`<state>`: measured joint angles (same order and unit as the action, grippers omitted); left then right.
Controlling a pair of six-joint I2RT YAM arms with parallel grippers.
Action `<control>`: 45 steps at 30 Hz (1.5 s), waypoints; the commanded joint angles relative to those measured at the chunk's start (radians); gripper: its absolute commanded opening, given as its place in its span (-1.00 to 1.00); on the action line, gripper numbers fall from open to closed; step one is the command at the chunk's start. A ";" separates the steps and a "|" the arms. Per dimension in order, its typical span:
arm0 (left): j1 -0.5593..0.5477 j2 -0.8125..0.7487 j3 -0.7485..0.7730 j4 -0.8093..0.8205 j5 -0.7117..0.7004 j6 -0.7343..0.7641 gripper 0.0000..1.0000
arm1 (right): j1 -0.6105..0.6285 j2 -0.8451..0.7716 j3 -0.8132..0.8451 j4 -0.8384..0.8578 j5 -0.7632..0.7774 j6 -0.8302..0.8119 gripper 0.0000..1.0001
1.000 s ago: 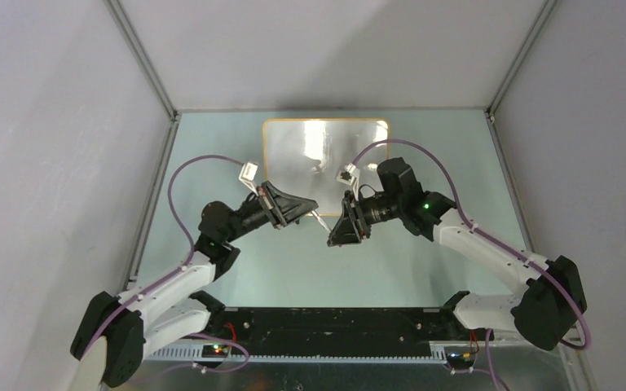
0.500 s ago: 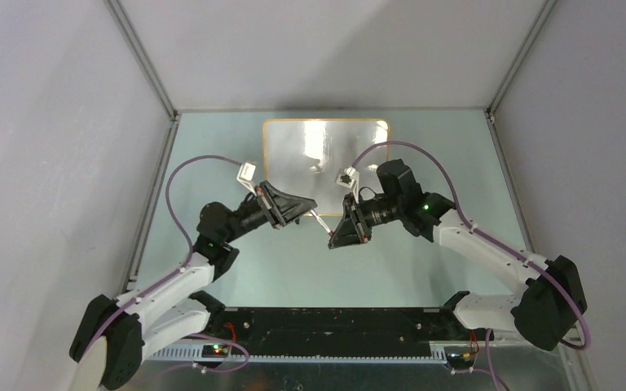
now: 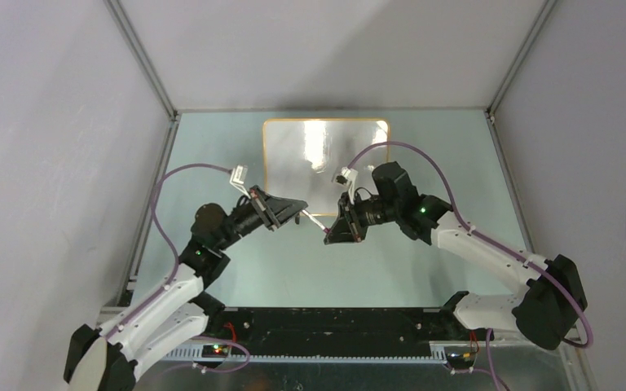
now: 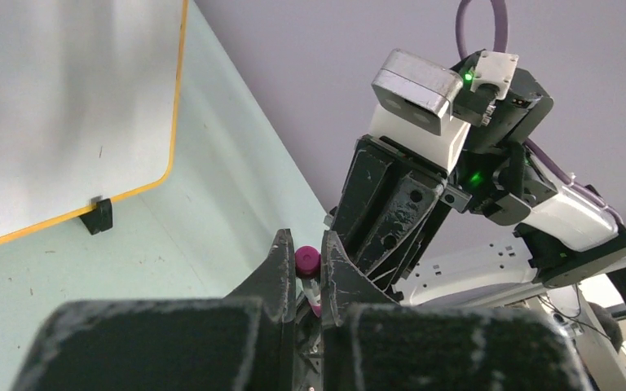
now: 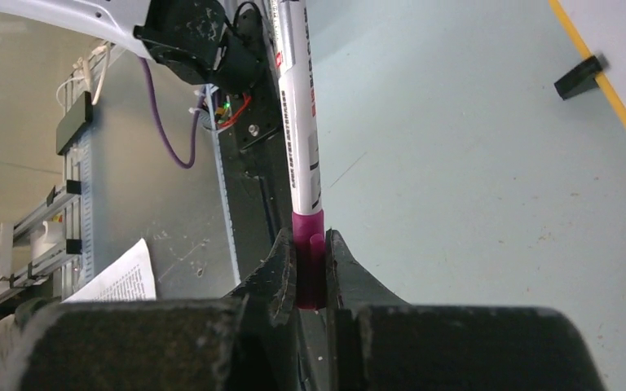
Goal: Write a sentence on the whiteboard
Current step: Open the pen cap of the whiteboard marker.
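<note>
The whiteboard (image 3: 326, 155), glossy white with an orange-yellow frame, lies flat at the far middle of the table, with its corner in the left wrist view (image 4: 57, 106) and an edge in the right wrist view (image 5: 619, 49). In front of it a white marker (image 3: 314, 221) with a magenta cap spans the gap between both grippers. My left gripper (image 3: 297, 212) is shut on the barrel end, and a magenta tip (image 4: 307, 262) shows between its fingers (image 4: 281, 269). My right gripper (image 3: 330, 235) is shut on the magenta cap (image 5: 310, 261), the white barrel (image 5: 300, 122) pointing away from it.
A black clip foot (image 4: 98, 216) sits at the board's near edge, also in the right wrist view (image 5: 580, 76). Pale green table (image 3: 424, 147) surrounds the board. A black rail (image 3: 326, 322) runs along the near edge, and a printed sheet (image 5: 122, 277) lies beyond it.
My right gripper's jaws closed onto the marker's cap and shifted slightly left. The left arm drew back toward the lower left, still holding the marker.
</note>
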<state>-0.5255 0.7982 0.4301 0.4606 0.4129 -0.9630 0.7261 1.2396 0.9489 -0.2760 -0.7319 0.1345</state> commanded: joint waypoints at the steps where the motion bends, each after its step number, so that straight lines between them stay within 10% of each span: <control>1: 0.073 -0.053 0.032 0.007 -0.064 0.095 -1.00 | -0.051 -0.023 -0.014 -0.049 -0.051 0.046 -1.00; 7: 0.096 -0.025 0.001 0.163 0.000 0.031 -1.00 | -0.096 -0.046 -0.068 0.105 -0.267 0.147 -1.00; 17: 0.105 -0.103 0.087 -0.207 -0.221 0.096 -1.00 | 0.044 -0.095 -0.007 -0.113 0.559 0.082 -1.00; 24: 0.105 -0.098 0.104 -0.259 -0.268 0.104 -1.00 | 0.143 -0.101 -0.007 -0.102 0.804 0.056 -1.00; 36: 0.190 -0.066 0.096 -0.036 -0.068 0.051 -1.00 | -0.020 -0.099 -0.087 0.056 0.057 0.129 -1.00; 45: 0.271 -0.091 0.187 -0.081 0.021 0.070 -1.00 | -0.023 -0.083 -0.098 -0.040 0.174 0.077 -1.00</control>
<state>-0.2874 0.7383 0.5137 0.3794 0.3950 -0.9455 0.6807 1.1587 0.8387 -0.2565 -0.5991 0.2340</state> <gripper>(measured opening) 0.066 0.123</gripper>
